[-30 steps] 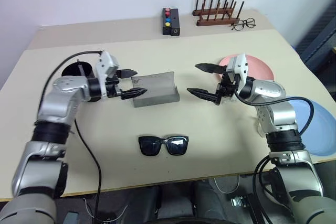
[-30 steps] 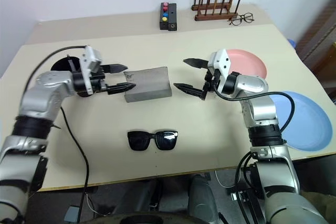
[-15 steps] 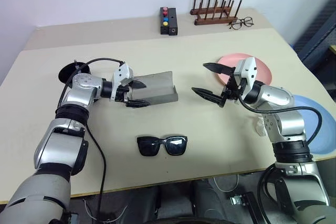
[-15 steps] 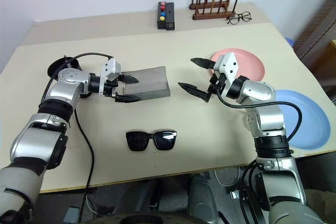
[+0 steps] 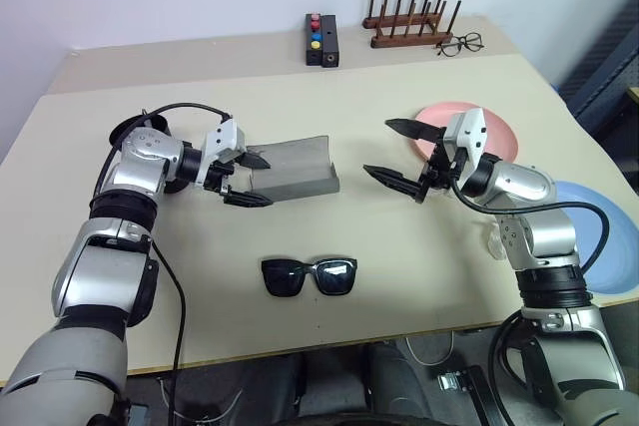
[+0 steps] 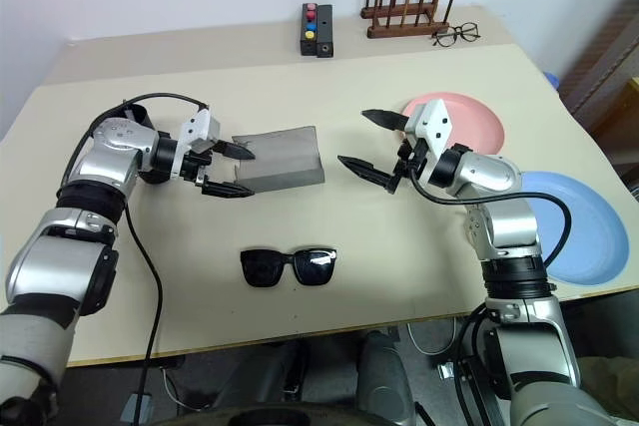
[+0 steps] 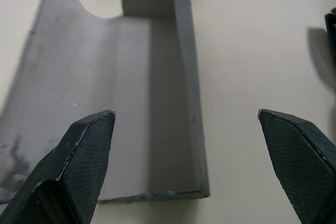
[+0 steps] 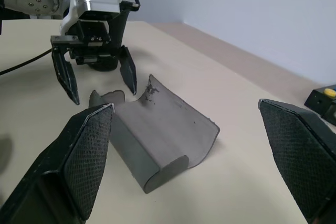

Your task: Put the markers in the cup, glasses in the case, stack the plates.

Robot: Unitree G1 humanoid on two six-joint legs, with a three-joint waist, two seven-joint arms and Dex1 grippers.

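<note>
Black fingers of the left gripper are spread wide at the left end of the case, nothing being held; contact cannot be told. Grey and lying open, the case is set mid-worktop, with the glasses nearer the front edge. Well right of the case, the right gripper is held above the worktop, equally wide and empty. Pink plate and blue plate lie apart by the right edge.
</note>
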